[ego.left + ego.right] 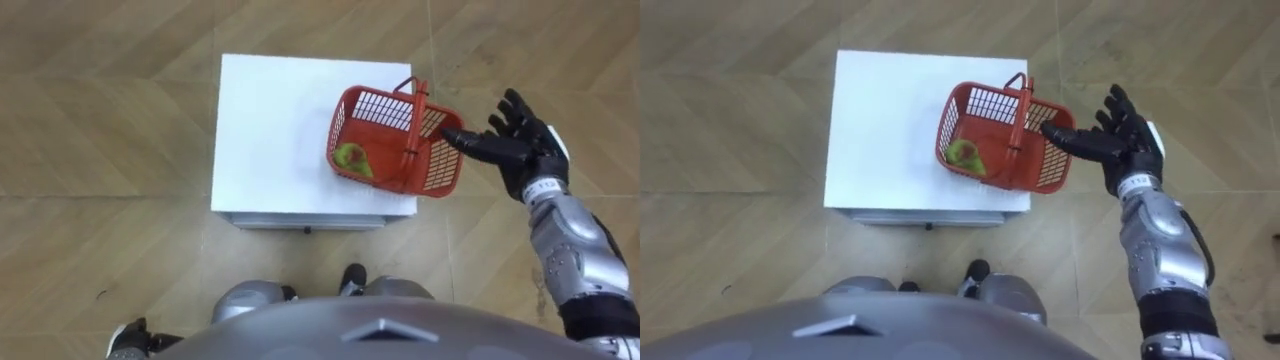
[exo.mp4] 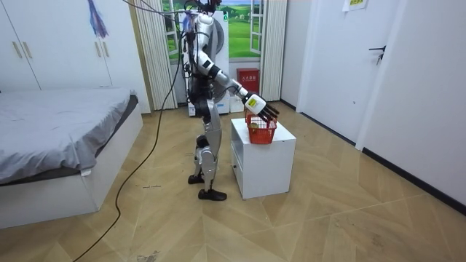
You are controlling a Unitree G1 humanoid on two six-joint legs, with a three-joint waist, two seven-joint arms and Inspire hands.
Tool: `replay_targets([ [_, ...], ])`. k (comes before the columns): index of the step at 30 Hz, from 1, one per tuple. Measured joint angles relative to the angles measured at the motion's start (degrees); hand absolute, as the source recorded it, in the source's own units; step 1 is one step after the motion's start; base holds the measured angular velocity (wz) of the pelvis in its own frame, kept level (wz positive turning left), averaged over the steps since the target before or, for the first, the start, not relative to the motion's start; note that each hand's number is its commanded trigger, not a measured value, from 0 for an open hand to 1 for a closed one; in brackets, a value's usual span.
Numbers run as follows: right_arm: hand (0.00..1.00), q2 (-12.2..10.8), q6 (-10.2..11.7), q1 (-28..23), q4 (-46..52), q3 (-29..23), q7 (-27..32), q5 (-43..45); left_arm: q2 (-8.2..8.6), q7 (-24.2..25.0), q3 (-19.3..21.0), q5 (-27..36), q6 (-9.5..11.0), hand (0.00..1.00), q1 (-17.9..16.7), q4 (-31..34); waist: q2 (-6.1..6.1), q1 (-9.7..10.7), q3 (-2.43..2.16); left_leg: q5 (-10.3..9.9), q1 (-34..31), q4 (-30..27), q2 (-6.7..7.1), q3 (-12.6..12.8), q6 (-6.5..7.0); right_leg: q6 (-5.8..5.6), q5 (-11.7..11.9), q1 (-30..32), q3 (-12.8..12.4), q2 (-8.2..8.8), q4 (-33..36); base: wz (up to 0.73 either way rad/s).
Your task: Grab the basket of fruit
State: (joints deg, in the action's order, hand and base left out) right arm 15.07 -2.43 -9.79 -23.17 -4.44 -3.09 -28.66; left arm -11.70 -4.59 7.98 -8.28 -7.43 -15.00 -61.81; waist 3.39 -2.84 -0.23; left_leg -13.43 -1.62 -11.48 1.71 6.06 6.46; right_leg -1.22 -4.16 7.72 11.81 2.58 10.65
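Observation:
A red plastic basket (image 1: pixel 394 140) (image 1: pixel 1004 137) with a handle (image 1: pixel 414 125) arched over it sits on the right front corner of a white table (image 1: pixel 270 130) (image 1: pixel 880 130). A green fruit (image 1: pixel 352 158) (image 1: pixel 964 154) lies inside at its left end. My right hand (image 1: pixel 512 140) (image 1: pixel 1112 138) hovers open just right of the basket, fingers spread, the thumb pointing at the basket's right rim. In the room view the hand (image 2: pixel 262 109) is above the basket (image 2: pixel 261 129). My left hand (image 1: pixel 128 338) shows at the lower left edge.
The white table (image 2: pixel 263 156) is a small cube-like cabinet on wood parquet floor. In the room view I stand at its side, with a bed (image 2: pixel 58 138) on the room view's left and open floor around the cabinet.

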Motion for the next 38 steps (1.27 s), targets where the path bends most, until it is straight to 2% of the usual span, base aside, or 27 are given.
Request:
replay_targets([
  [4,0.00,0.01,-0.09,-1.65,0.05,-2.25,-0.07,0.03,0.23,-0.26,1.76,-0.33,0.32,0.00,-0.02,-0.02,0.03,1.15,0.00,-0.01,0.40,0.19,-0.01,0.51,0.00,-0.02,0.00,-0.10,-0.70,0.21,0.23,-0.08],
  [7,0.00,0.00,-0.10,-2.75,0.03,-5.10,0.45,0.12,0.33,-0.36,4.07,-0.34,0.27,0.00,-0.24,-0.02,0.04,1.39,0.06,-0.07,1.66,0.83,-0.12,1.17,-0.10,0.00,0.03,-0.82,-1.64,-0.38,0.38,-0.12],
  [9,0.00,0.00,-0.16,-2.96,0.04,-6.05,1.11,-0.07,0.34,-1.27,4.29,-0.20,0.23,0.00,-0.77,0.11,0.03,1.72,0.09,-0.19,2.44,1.35,-0.25,1.48,-0.25,0.01,0.04,-1.35,-2.31,-0.64,0.53,-0.12],
  [11,0.00,-0.01,-0.16,-3.52,0.53,-6.36,1.66,-0.25,0.33,-1.49,4.31,-0.36,0.08,0.00,-1.59,1.77,0.02,2.91,0.23,-0.25,2.67,1.47,-0.34,1.55,-0.36,0.07,0.03,-1.46,-2.33,-0.75,0.59,0.00],
  [15,0.00,-0.09,-0.05,-4.94,0.11,-6.44,2.95,0.68,0.34,-1.51,4.34,-0.94,0.36,0.00,-1.57,2.68,-0.02,3.41,0.05,-0.26,3.22,1.75,-0.47,1.59,-0.40,0.10,0.02,-1.80,-2.03,-0.95,0.51,0.00],
  [16,0.00,-0.16,0.05,-5.25,-1.97,-6.46,3.02,1.32,0.31,-1.61,4.55,-0.94,0.36,0.00,-1.56,2.36,0.03,3.94,-0.08,-0.25,3.44,1.70,-0.49,1.62,-0.41,0.10,0.02,-2.12,-1.93,-1.01,0.09,0.00],
  [19,0.00,-0.29,0.03,-6.23,-9.49,-6.92,3.09,2.57,0.36,-2.31,5.65,-0.91,0.34,0.00,-1.77,1.67,0.01,4.23,-0.07,-0.30,4.41,2.13,-0.67,1.58,-0.47,0.12,-0.01,-3.17,-1.62,-1.17,-0.31,0.02],
  [22,0.00,-0.62,0.40,-5.75,-24.25,-8.65,3.11,5.39,0.44,-2.77,6.88,-1.97,0.29,0.00,-2.05,1.63,0.13,3.93,-0.20,-0.33,5.29,2.69,-0.69,1.43,-0.51,-0.04,-0.24,-4.18,-1.60,-1.21,-0.80,0.06],
  [27,0.00,-2.34,-0.01,-4.84,-40.76,-8.46,3.68,6.85,1.28,-2.74,6.76,-3.30,-0.15,0.00,-1.97,0.98,-0.81,3.95,0.04,-0.51,6.29,2.88,-0.81,1.24,-0.72,-0.11,-0.32,-5.27,-1.91,-1.49,-1.10,-0.01],
  [28,0.00,-2.92,-0.20,-4.48,-43.99,-8.15,3.68,6.88,1.52,-2.74,6.74,-3.96,-0.13,0.00,-1.58,0.12,-1.09,3.91,-0.03,-0.65,6.69,2.96,-0.91,1.18,-0.81,-0.06,-0.36,-5.64,-1.91,-1.58,-1.06,0.00],
  [31,0.00,-4.21,-0.74,-3.66,-47.61,-8.03,3.70,10.35,2.54,-2.78,6.59,-6.85,-0.30,0.00,-1.32,-0.99,-1.72,3.92,0.16,-0.79,7.20,3.07,-0.94,1.19,-0.93,0.06,-0.50,-6.16,-2.14,-1.69,-0.99,0.00],
  [35,0.00,-4.75,-1.38,-0.85,-51.87,-5.97,4.77,16.20,5.09,-3.68,6.57,-9.38,-1.46,0.00,-0.90,-2.66,-2.79,3.67,0.48,-0.82,7.24,2.74,-0.96,0.97,-0.97,0.16,-0.55,-6.39,-1.47,-1.61,-0.98,0.03],
  [38,0.00,-5.94,-2.53,0.29,-53.02,-5.53,6.19,20.13,6.06,-3.65,6.57,-9.37,-2.07,0.00,-0.91,-3.04,-2.79,3.51,0.46,-0.78,7.26,2.70,-1.01,0.04,-1.11,0.35,-0.74,-6.70,-0.71,-1.62,-1.00,0.12],
])
